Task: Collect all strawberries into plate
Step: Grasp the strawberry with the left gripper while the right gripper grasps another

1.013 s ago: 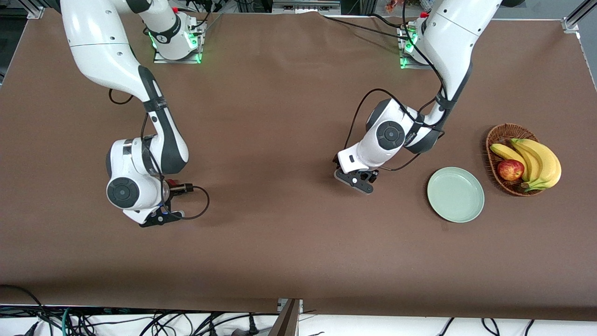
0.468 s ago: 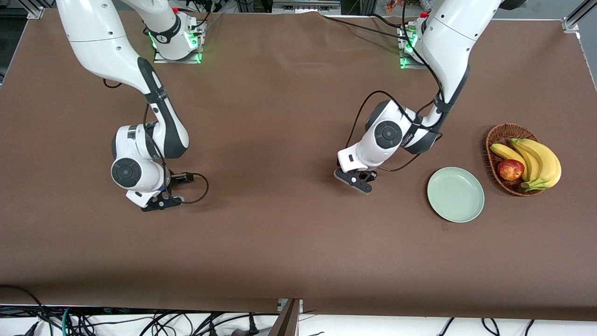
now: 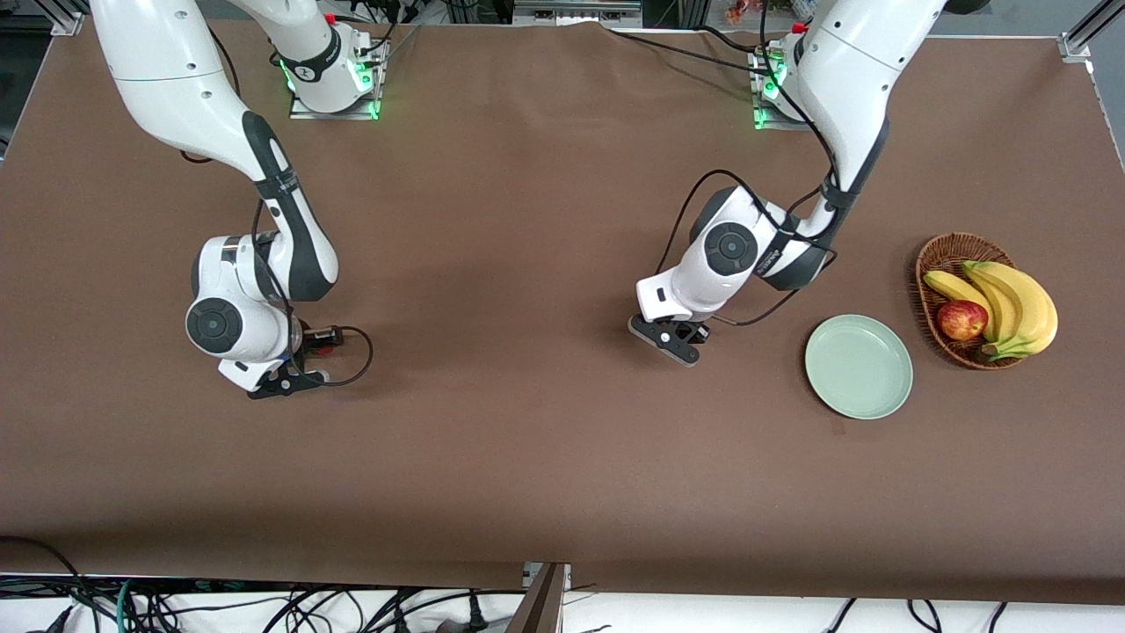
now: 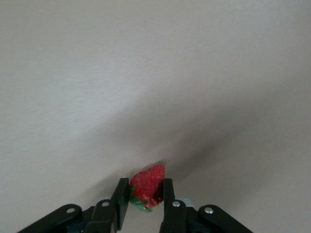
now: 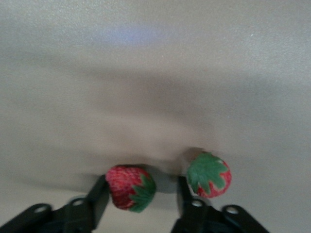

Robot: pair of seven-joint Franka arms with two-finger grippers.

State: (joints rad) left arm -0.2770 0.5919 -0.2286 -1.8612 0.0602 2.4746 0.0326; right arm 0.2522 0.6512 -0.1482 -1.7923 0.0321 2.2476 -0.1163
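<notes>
Near the desk's [image 3: 527, 457] middle, the left pincer [image 4: 146, 190] is clamped on one strawberry [image 4: 149, 183] for carrying to the plate [image 3: 859, 367], while toward the right arm's end the right pincer [image 5: 141, 189] seemingly straddles a second strawberry [image 5: 127, 193] ungripped, a third strawberry [image 5: 210, 175] just beside.

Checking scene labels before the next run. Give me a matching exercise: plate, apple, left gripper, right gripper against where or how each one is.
Things:
1. plate
2. apple
3. left gripper
4. right gripper

Places or states:
A. in the basket with the bananas
B. shut on a strawberry
C. pale green, on the table beside the basket
D. fingers apart around a second strawberry, with a third strawberry just outside one finger

Pairs: 1-C, 2-A, 3-B, 4-D
</notes>
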